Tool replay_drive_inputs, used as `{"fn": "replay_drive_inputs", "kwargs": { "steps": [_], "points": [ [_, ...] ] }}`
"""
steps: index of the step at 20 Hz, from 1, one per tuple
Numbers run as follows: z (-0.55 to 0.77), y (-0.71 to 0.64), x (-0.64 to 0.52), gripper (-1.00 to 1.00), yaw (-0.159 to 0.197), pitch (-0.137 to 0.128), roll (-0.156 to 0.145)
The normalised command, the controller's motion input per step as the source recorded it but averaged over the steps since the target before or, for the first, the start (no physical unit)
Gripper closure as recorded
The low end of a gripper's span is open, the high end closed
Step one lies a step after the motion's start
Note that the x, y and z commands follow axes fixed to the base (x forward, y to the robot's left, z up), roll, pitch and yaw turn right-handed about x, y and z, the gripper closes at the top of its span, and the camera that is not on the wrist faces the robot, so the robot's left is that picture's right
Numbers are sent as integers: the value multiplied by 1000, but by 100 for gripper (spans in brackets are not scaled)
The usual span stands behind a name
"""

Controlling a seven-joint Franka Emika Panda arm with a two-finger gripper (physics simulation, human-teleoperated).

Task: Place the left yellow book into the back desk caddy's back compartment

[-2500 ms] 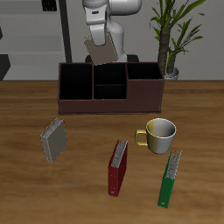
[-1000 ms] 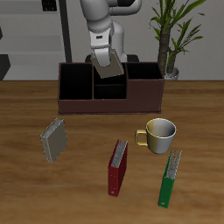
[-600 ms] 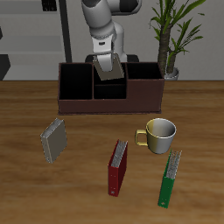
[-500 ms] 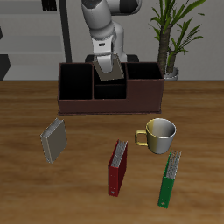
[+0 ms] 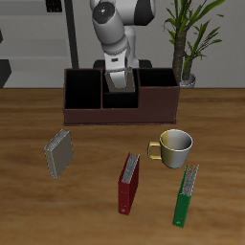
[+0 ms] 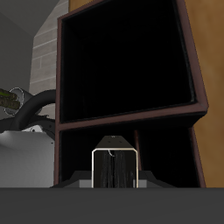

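We see the end effector clamped on the left yellow book, now upright and lowered partway into the back compartment of the back desk caddy, where a moment ago it hung tilted above.

book's lower part hidden in caddy, claw fingers unclear
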Motion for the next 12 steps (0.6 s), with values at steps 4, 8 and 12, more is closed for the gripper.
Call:
{"fn": "replay_drive_inputs", "kwargs": {
  "steps": [4, 8, 12],
  "points": [
    [-265, 108, 26, 100, 4, 47, 27],
    [-362, 69, 47, 100, -4, 60, 19],
    [-491, 42, 10, 100, 4, 95, -5]
  ]
}}
